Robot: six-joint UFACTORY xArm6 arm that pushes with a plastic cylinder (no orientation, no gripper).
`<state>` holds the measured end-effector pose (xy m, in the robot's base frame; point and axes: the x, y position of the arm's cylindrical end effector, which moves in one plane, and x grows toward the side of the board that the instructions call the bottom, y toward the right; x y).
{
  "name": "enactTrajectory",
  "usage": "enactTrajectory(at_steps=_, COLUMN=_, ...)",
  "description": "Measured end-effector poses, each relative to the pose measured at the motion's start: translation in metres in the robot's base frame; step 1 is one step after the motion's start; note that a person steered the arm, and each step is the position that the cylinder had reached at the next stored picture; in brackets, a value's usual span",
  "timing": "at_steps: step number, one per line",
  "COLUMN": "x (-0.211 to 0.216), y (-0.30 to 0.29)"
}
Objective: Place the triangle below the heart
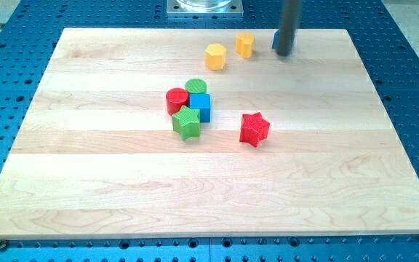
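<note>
The red star [254, 129] lies nearest the view's bottom, apart from a tight cluster to its left: green star [186, 123], blue cube [201, 107], red cylinder [176, 100] and green cylinder [196, 87], all touching. Toward the view's top sit a yellow hexagon [215, 56] and a yellow heart-like block [245, 44]. The rod grasps nothing; its tip [285, 52] presses beside a blue block [276, 40], mostly hidden, shape unclear.

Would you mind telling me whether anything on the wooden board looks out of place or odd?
Nothing looks damaged or spilled. One small blue block near the view's top is mostly hidden behind my tip, so its shape cannot be told. The wooden board lies flat.
</note>
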<state>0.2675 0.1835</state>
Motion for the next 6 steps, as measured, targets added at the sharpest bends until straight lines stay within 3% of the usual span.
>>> enactTrajectory(at_steps=1, x=-0.025, y=0.072)
enactTrajectory(at_steps=2, x=-0.059, y=0.031)
enactTrajectory(at_steps=3, x=-0.06, y=-0.043)
enactTrajectory(at_steps=4, x=-0.003, y=-0.089)
enactTrajectory(at_steps=5, x=0.037, y=-0.1)
enactTrajectory(at_steps=6, x=0.02, y=-0.061)
